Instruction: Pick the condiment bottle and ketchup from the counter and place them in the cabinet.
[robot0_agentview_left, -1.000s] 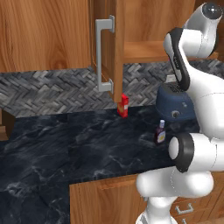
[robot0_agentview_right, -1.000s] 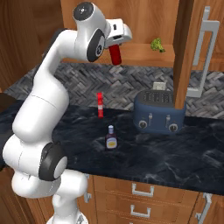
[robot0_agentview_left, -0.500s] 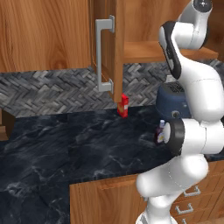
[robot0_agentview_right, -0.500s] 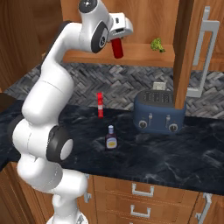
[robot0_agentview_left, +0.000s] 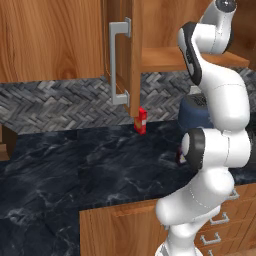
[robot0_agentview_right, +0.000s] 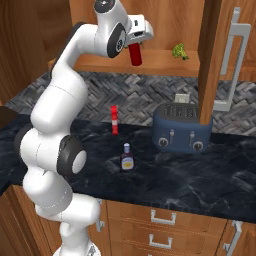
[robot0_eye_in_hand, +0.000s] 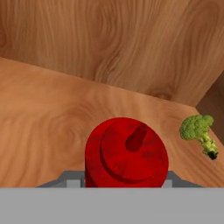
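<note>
**Ketchup carried up to the cabinet shelf, not yet set down**

Over the last second the arm has swung up and inward: the gripper (robot0_agentview_right: 136, 46) was out in front of the shelf edge a second ago and is now at the open cabinet (robot0_agentview_right: 150, 62), with the ketchup (robot0_agentview_right: 135, 54) hanging from it just above the shelf board. In the hand view the red bottle (robot0_eye_in_hand: 127, 151) is seen from its cap end, with wood grain below and behind it, so it appears to be over the shelf rather than out over the counter (robot0_agentview_right: 200, 175). Whether its base already touches the board I cannot tell from these angles; it looks slightly clear. This puts the first placement near its end: a short lowering and a release remain.

The jaws are closed on the ketchup's body, narrow enough to pinch the slim bottle, and nothing suggests slipping. A small broccoli floret (robot0_eye_in_hand: 199, 131) lies on the same shelf, to one side of the bottle and apart from it.

The arm stands tall, upper links stacked nearly vertical above the base, the wrist folded forward at the top so the hand reaches into the cabinet beside the open door (robot0_agentview_left: 122, 60).

The condiment bottle (robot0_agentview_right: 127, 158) stands upright on the counter, around the middle of its depth and left of the navy toaster (robot0_agentview_right: 182, 134). A small red carton (robot0_agentview_left: 141, 121) stands at the backsplash, untouched.
</note>
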